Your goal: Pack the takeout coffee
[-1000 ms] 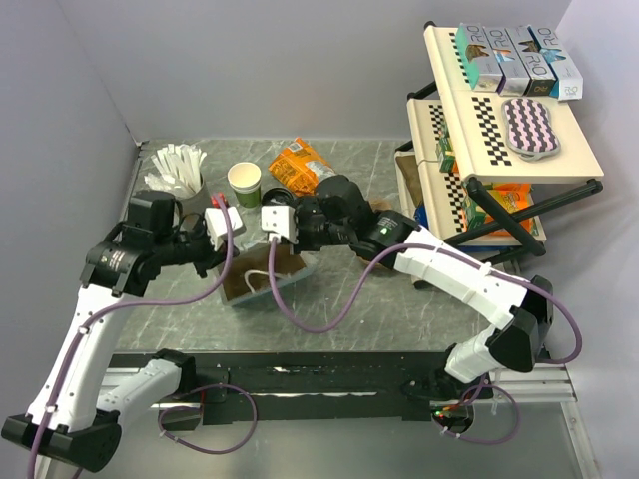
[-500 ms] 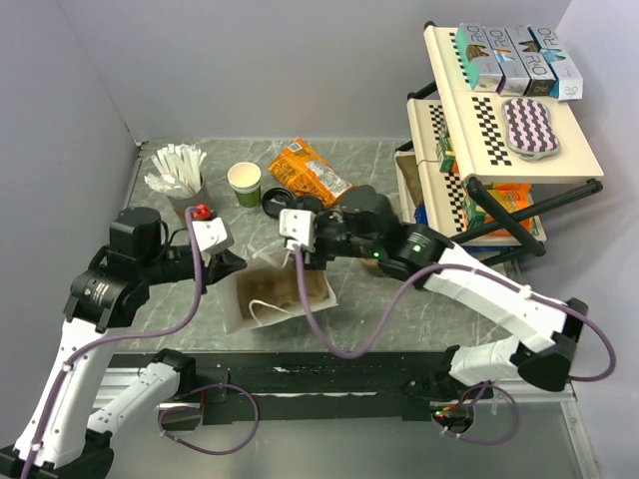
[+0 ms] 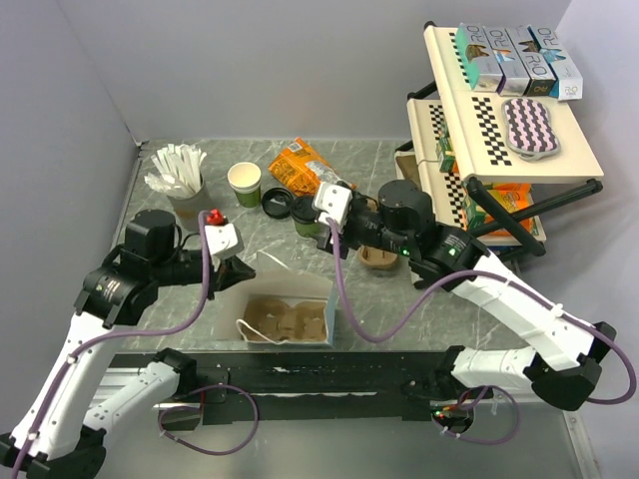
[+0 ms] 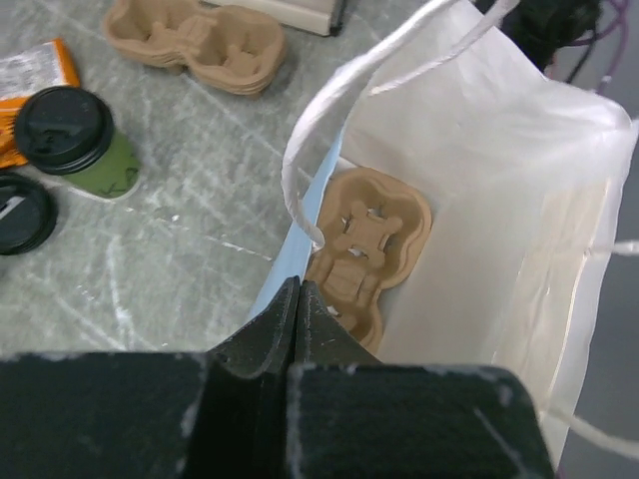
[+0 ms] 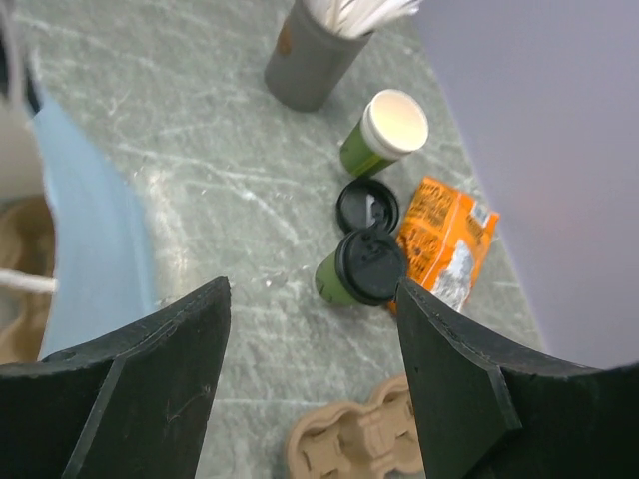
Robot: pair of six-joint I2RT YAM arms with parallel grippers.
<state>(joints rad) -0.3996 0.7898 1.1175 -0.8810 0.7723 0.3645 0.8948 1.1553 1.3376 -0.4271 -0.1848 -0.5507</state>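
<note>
On the desk point(image 3: 399, 299), seen from above, the takeout coffee point(image 3: 304, 216) stood upright toward the far middle, just right of a loose black lid point(image 3: 278, 203) and near an orange snack packet point(image 3: 305, 165). A lidless cup point(image 3: 245, 183) and a grey cup of sticks point(image 3: 182, 185) stood further left. The right arm reached over the coffee, and this view did not show how its claw stood. The left claw point(image 3: 240, 267) was at the left rim of an open white paper bag point(image 3: 290, 289), which held a brown cup carrier point(image 3: 286, 319). A second carrier point(image 3: 377, 257) lay on the desk to the right, near a shelf rack point(image 3: 499, 140).

In the left wrist view, the left claw point(image 4: 298, 287) was pressed together, pinching the bag's point(image 4: 499, 200) edge. The carrier point(image 4: 371, 244) lay flat on the bag's bottom. The coffee point(image 4: 75, 140) stood outside the bag, well apart from it.

In the right wrist view, the right claw point(image 5: 312, 291) was spread wide and held nothing. The coffee point(image 5: 359, 267) stood below it, between the two fingers in the picture, its lid on. The loose lid point(image 5: 367, 207) lay just beyond it, and the snack packet point(image 5: 444, 239) beside it.
</note>
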